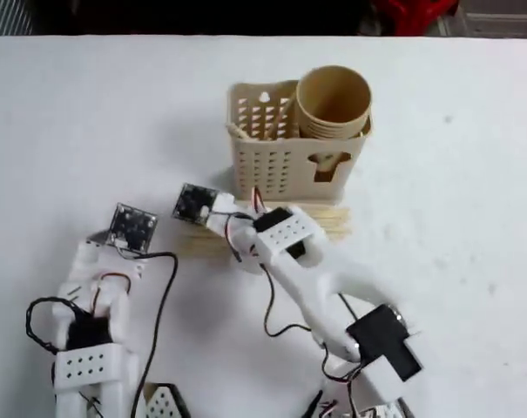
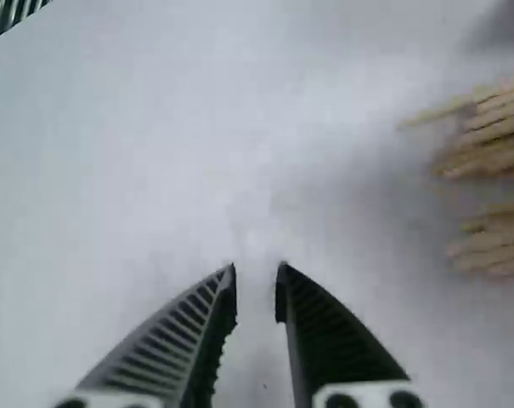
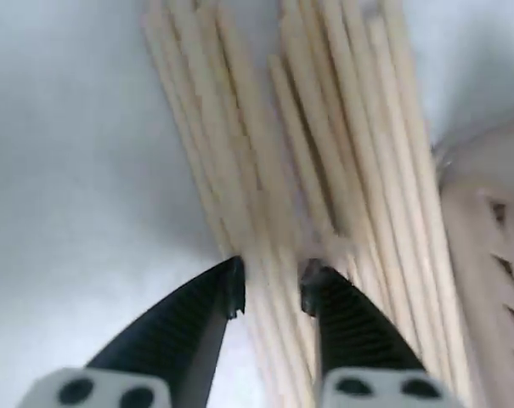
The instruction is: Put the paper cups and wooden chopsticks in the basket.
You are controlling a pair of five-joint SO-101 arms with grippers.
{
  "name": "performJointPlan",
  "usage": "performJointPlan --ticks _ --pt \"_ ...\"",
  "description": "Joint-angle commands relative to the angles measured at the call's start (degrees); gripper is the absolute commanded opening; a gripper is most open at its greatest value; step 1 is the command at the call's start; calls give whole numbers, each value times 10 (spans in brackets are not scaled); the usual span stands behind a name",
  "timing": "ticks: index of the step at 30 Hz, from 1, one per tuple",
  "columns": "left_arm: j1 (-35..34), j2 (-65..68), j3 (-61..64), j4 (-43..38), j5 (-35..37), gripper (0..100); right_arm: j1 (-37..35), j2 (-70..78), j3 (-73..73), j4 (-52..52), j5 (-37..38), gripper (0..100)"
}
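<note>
Straddling a few wooden chopsticks (image 3: 240, 127), right jaws narrowly apart, left jaws slightly parted, empty, above the table (image 2: 155, 127)

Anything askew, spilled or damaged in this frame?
Nothing damaged. The chopsticks lie in a loose, uneven bundle on the table before the basket, ends staggered; the stacked paper cups stand in the basket.

You see nested tan paper cups (image 1: 333, 100) standing upright in one end of the cream perforated basket (image 1: 276, 165), pale wooden chopsticks (image 1: 334, 221) lying flat, bundled, just beside the basket's front wall
</note>
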Motion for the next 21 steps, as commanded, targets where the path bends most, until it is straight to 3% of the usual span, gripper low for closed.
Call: performJointPlan --ticks 1,17,21 --pt "8 -7 -2 2 -4 95 15 9 -1 24 8 45" --pt "8 -7 -2 1 -4 96 18 -151 11 106 -23 45" --pt "8 -7 -2 1 -4 96 -11 -151 54 106 38 44"
